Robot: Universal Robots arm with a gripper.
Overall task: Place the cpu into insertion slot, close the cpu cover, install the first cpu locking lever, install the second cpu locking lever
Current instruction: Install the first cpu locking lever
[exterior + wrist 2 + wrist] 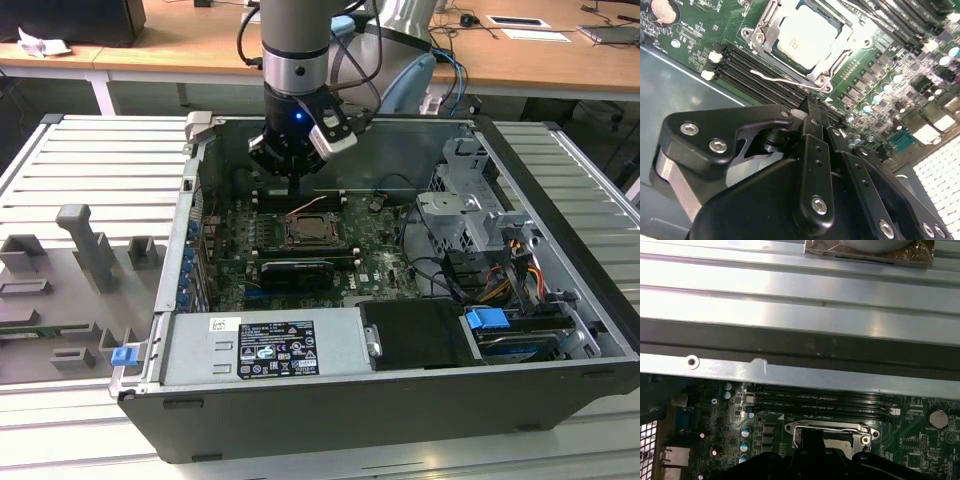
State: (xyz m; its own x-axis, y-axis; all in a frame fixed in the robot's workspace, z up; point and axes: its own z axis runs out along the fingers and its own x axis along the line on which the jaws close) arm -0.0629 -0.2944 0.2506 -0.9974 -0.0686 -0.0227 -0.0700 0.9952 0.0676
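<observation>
Evidently lever stage — silvery square cpu [807, 36] sits in dark insertion slot [816, 74] under thin metal cpu cover [771, 19], upper centre; black gripper [812, 112], fingers pressed together, must engage 1 wire lever [777, 80].

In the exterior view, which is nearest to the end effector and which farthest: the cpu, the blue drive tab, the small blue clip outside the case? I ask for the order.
1. The cpu, just below the end effector.
2. The blue drive tab, inside the computer case, toward the exterior view's right.
3. The small blue clip, outside the case, at the exterior view's left; slightly farther.
</observation>
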